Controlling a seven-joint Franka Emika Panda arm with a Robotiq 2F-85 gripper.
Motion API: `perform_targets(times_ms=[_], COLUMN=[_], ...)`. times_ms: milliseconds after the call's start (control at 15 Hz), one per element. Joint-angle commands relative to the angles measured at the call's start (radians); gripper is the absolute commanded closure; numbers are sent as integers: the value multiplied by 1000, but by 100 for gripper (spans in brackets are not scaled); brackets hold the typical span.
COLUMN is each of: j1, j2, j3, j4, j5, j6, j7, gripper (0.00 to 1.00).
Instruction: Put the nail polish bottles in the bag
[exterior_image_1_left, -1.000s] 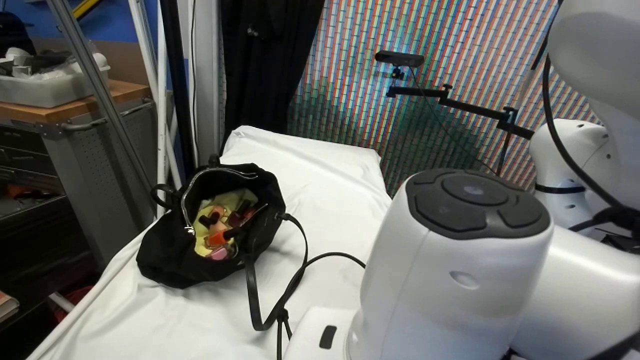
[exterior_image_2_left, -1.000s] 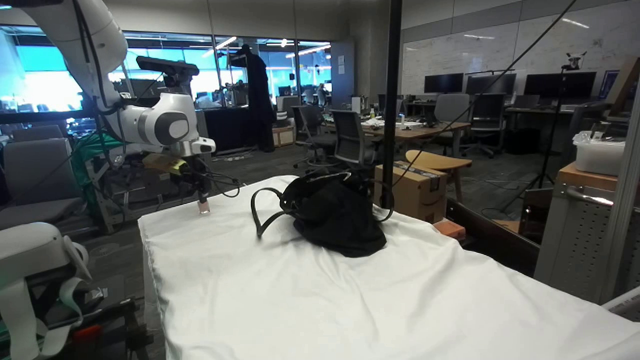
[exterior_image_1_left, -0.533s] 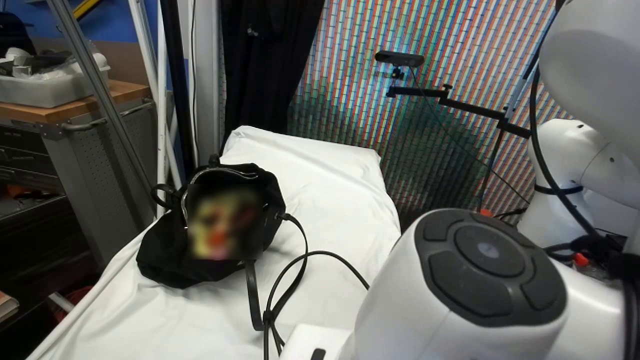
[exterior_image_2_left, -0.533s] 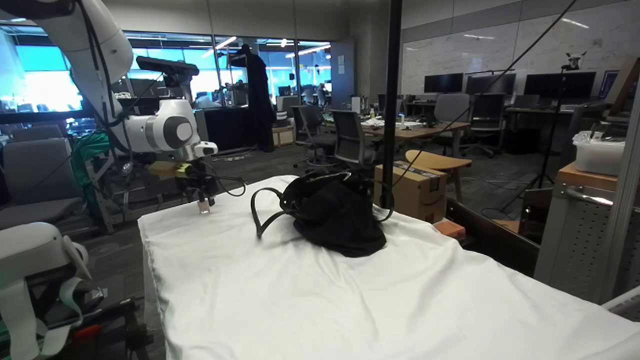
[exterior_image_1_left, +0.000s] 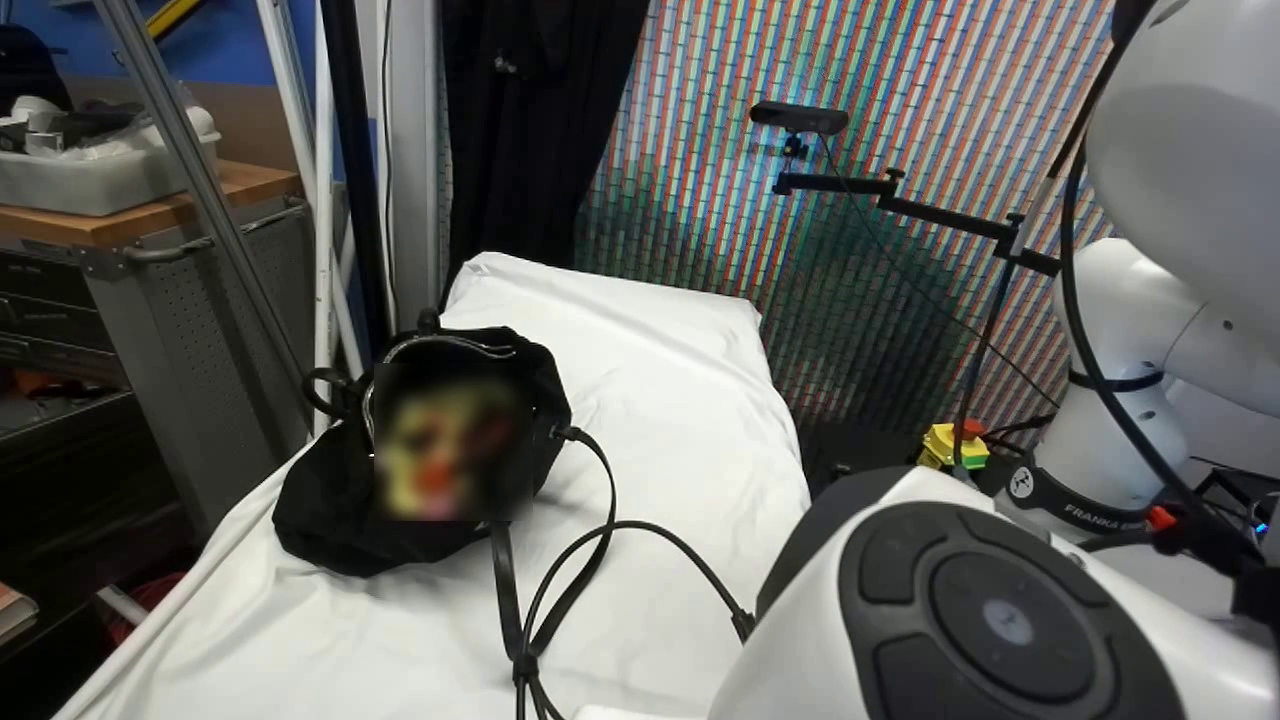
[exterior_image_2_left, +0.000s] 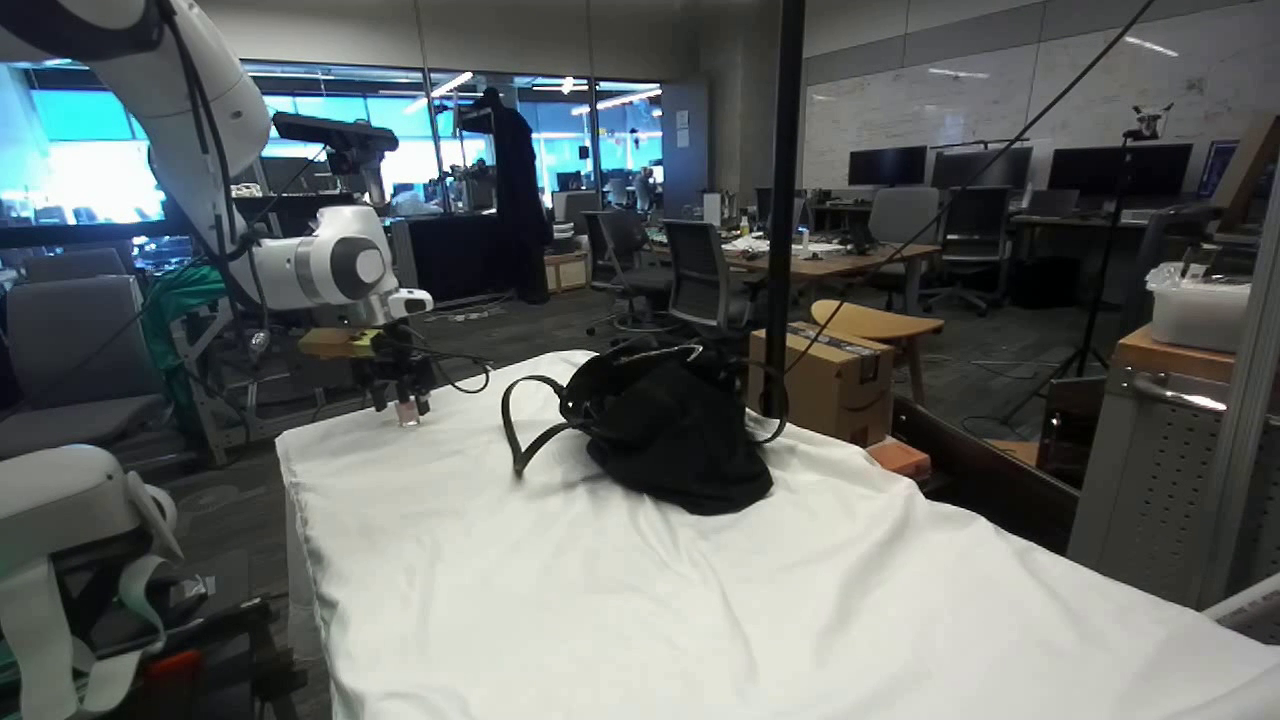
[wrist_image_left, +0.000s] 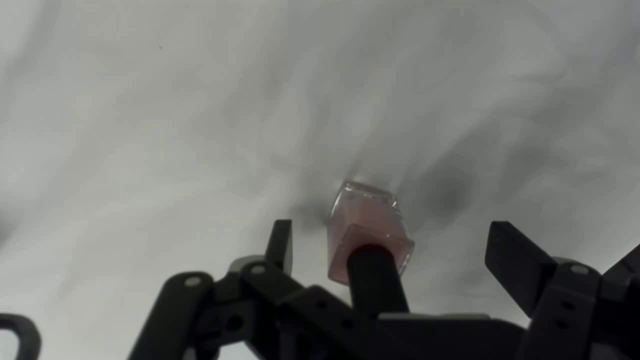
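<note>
**Gripper (wrist_image_left: 391, 244) spread around pink btl (wrist_image_left: 367, 220)**

You've got the fingers (wrist_image_left: 520, 265) apart, one each side of the pink btl, w/ a gap on both sides in the wrist view. The btl stands upright on the white sheet (exterior_image_2_left: 700, 610), blk cap (wrist_image_left: 375, 277) up b/w your fingers. Further out, well apart from your gripper, the blk bag (exterior_image_2_left: 680, 440) sits on the same sheet, strap (exterior_image_2_left: 508, 425) looping out on the gripper's side. Its opening (exterior_image_1_left: 450, 440) is blurred: yellow-green, red & pink patches, can't tell items. Behind the bag: cardbd box (exterior_image_2_left: 820, 385), blk pole (exterior_image_2_left: 787, 150).
</note>
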Motion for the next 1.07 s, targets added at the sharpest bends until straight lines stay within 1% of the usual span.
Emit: perform_targets(times_ms=[0,67,133,200,267,400,467,733,800,1000], j1=[22,25,24,23,24,23,22,24,25,23], j2=[15,14,11,8,7,7,8,16,18,24], j3=[-15,-17,-16,-15,-15,-14,-13,-17,-19,-22], j4=[44,48,51,53,56,60,63,75,79,89], j5=[-12,-15,-15,-16,-18,-19,-21,-28,-30,-29], j6=[-71,-86,-102,-114,-125,-136,-140,-142,-140,-138], j7=[18,25,26,26,28,30,29,34,37,40], gripper=[7,13,9,14,28,42,51,76,84,85])
